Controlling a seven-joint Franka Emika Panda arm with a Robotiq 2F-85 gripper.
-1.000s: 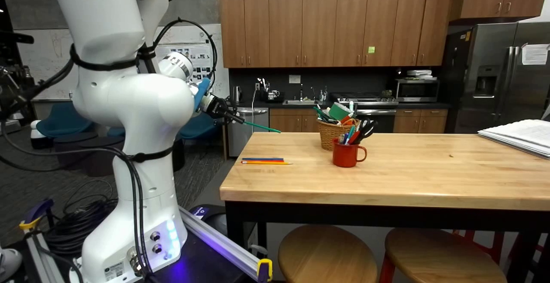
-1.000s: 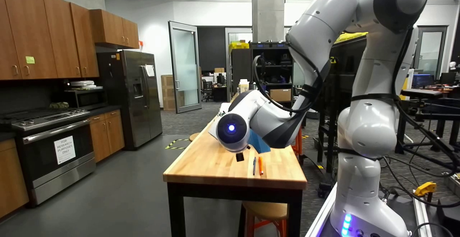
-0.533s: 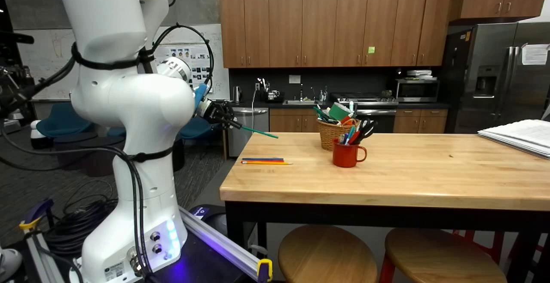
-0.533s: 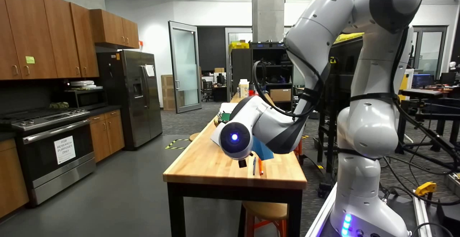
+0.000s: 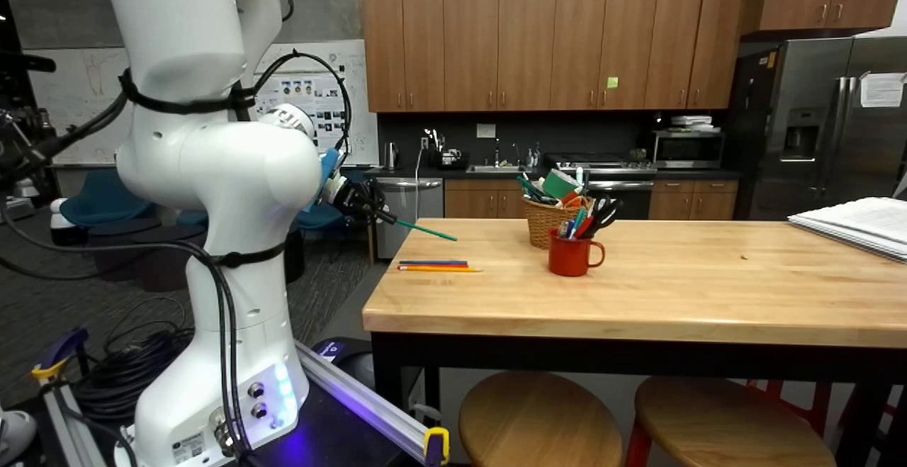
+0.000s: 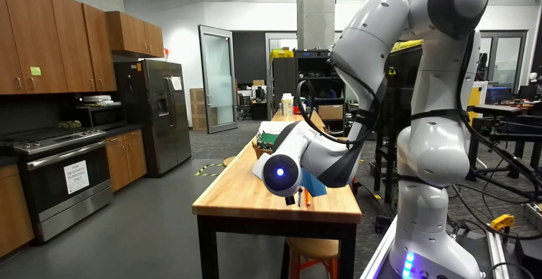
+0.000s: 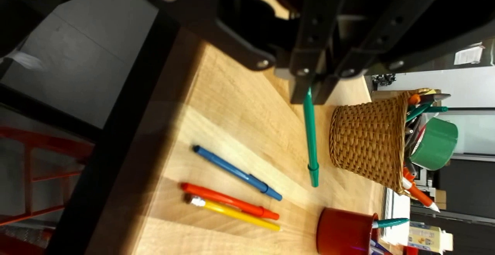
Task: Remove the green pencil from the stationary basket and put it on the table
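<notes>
Green pencil (image 7: 311,137) pinched near one end by my gripper (image 7: 310,97), slanting down clear of the basket (image 7: 365,139), its free end over the table (image 5: 673,290), whether touching it I cannot quite tell

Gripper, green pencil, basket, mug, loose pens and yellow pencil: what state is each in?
Gripper: shut on green pencil
Green pencil: held slanted, clear of the basket; contact with the table unclear
Basket: upright, filled
Red mug: upright, holding pens
Blue pen: lying on the table
Red pen: lying on the table
Yellow pencil: lying on the table
</notes>
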